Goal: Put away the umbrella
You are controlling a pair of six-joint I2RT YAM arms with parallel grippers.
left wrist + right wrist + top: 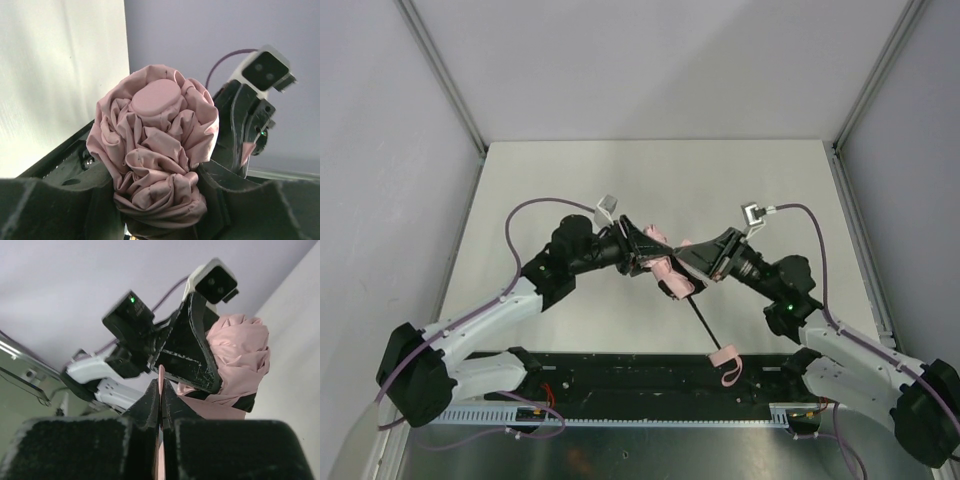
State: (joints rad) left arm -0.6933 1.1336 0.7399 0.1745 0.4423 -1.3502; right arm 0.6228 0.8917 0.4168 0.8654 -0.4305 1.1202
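White worktop [570, 180] between pale grey walls [380, 120]. Over its middle, pink umbrella [672, 280], bunched canopy gripped in left claw [640, 255]. Right claw [161, 405] clenched tight on a thin fold of the pink fabric. Black shaft [703, 322] slanting toward near edge, handle [724, 356] and strap [731, 377] by black rail [620, 375].

Umbrella [155, 145]: pale pink cloth bunched into a crumpled wad, smooth oval cap [156, 97] on its far end facing the lens. Left pincer [157, 210] clamps the wad, dark fingers [60, 200] pressing it from both sides. Right pincer [245, 130] just beside the cloth, a sliver of pink at its tip; grey camera [264, 70] and purple cable [227, 59] above. White counter [55, 75] at left.
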